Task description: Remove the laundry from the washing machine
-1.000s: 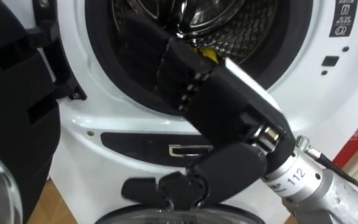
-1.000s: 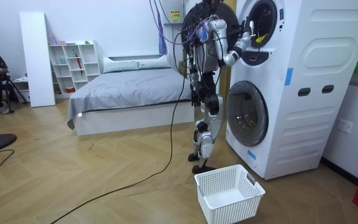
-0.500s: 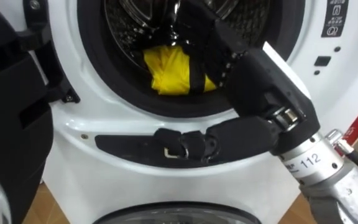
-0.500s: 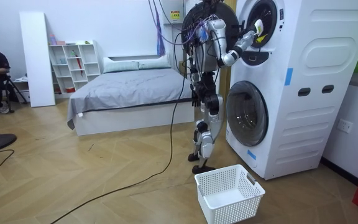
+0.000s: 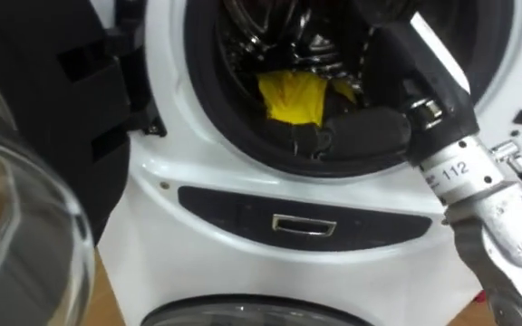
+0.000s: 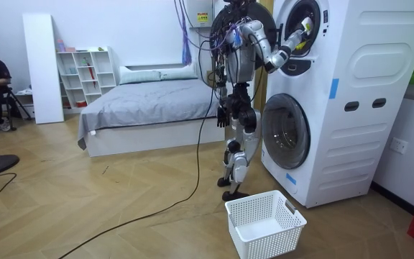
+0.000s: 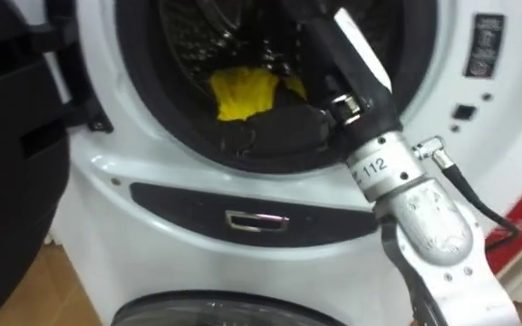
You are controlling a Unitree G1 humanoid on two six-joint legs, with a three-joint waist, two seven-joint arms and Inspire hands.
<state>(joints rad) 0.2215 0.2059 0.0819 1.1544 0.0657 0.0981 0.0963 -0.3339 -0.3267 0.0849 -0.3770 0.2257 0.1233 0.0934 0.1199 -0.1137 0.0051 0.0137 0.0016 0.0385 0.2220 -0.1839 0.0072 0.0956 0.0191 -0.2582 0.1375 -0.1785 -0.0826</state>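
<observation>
The robot is seen standing before the washer (image 6: 336, 93), its right arm raised to the upper drum (image 5: 243, 36). A yellow cloth (image 5: 293, 95) lies inside the drum, low and near its front rim. The right hand (image 5: 365, 131) is thrust into the drum, just right of and below the cloth. Its fingers are hidden inside the drum, so whether the cloth is gripped cannot be told. The left hand (image 6: 223, 115) hangs well below the drum. A basket (image 6: 272, 239) is set on the floor before the washer.
</observation>
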